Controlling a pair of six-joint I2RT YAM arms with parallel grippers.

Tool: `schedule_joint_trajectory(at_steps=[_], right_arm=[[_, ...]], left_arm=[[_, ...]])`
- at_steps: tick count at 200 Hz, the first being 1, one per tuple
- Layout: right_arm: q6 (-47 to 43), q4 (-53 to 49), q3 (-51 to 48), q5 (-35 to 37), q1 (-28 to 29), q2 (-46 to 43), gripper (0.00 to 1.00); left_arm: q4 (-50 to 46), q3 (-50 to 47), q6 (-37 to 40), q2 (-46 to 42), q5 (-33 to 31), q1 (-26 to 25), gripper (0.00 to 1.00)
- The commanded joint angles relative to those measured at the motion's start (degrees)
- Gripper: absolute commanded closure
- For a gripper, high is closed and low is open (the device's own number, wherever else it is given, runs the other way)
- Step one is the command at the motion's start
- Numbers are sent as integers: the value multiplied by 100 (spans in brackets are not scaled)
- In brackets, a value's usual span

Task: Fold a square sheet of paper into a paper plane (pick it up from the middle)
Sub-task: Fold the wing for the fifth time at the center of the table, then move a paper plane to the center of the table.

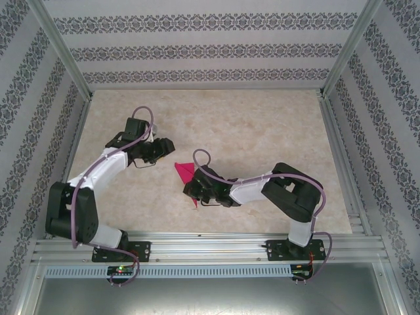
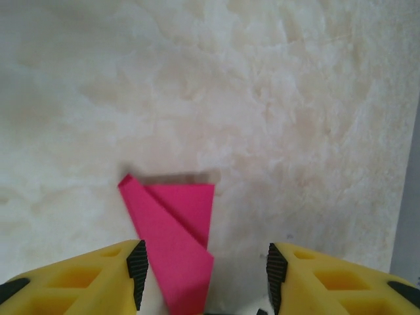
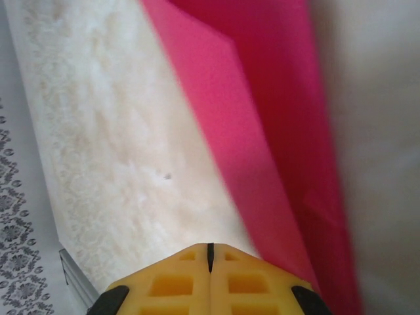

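The right gripper (image 3: pixel 210 254) was shut beside the paper's (image 3: pixel 275 131) edge; whether it pinched it could not be told. The paper, magenta-pink, was folded into a narrow pointed shape with overlapping flaps, at mid-table (image 1: pixel 262 125). The left gripper (image 2: pixel 206 274) stood open, jaws well above the table, up and to the left of the paper.

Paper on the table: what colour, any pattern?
The folded paper is plain magenta-pink, unmarked; left wrist view shows it best.

One folded magenta-pink paper sheet (image 1: pixel 185 172). Two yellow-fingered grippers: left gripper (image 2: pixel 207 269) at 10 o'clock from the paper, right gripper (image 3: pixel 210 252) at 5 o'clock. One beige marbled tabletop (image 1: pixel 262 125). Two black-and-white robot arms (image 1: pixel 98 172), at 8 and 4 o'clock.
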Motion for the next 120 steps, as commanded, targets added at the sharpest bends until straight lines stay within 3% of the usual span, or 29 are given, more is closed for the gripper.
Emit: schedule_joint_trajectory(at_steps=[1,43,72,120], right_arm=[[-379,-398,-71,746,83,-820,92],[-871,-2165,-490,1380,-383,-1847,85],[-1038,-1892,-900,794,-936,-1938,83],[-1243,-1307,-1039,446,-1005,-1939,75]], left_arm=[[-952,-237,-79,-387,-513,-277,44],[-1675,-194,-482,-722,-1529,-1104,34],[-2083,146,-756,-281,-1998,-1716,31],[-2023,832,-1003,922,-2210,-2305,22]])
